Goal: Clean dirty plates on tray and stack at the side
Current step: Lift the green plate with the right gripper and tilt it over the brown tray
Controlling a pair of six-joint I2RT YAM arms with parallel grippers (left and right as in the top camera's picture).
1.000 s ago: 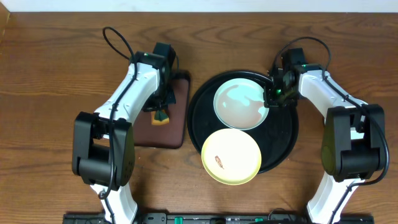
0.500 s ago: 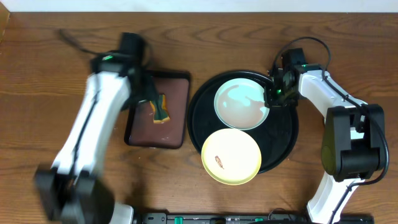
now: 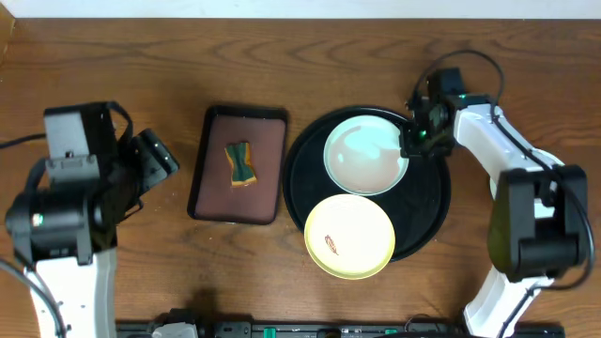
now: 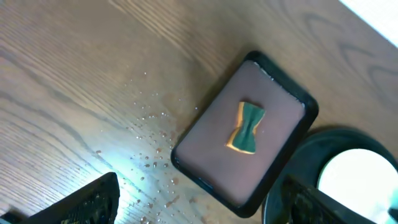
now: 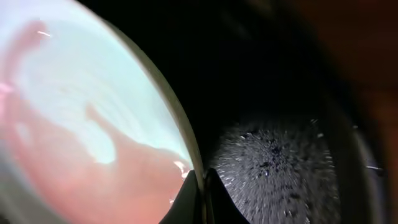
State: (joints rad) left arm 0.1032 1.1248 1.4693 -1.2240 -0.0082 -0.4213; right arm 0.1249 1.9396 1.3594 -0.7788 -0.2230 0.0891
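On the round black tray (image 3: 427, 202) lie a mint-green plate (image 3: 366, 155) at the back and a yellow plate (image 3: 349, 235) at the front, the yellow one with a reddish-brown smear (image 3: 331, 242). My right gripper (image 3: 413, 141) is shut on the mint plate's right rim. In the right wrist view the two fingertips (image 5: 214, 199) pinch that rim of the mint plate (image 5: 81, 124) above the black tray (image 5: 280, 168). My left gripper (image 3: 160, 158) hangs open over bare table at the left, holding nothing; its fingers (image 4: 87, 202) frame the view's bottom corners.
A rectangular brown tray (image 3: 268, 188) with a green and yellow sponge (image 3: 241, 162) sits left of the black tray; in the left wrist view the brown tray (image 4: 211, 155) carries the sponge (image 4: 247, 127). Water drops (image 4: 149, 155) speckle the wood beside it.
My left gripper opened, left the sponge on the brown tray and swung back to the far left. My right gripper stayed pinched on the mint plate's rim.
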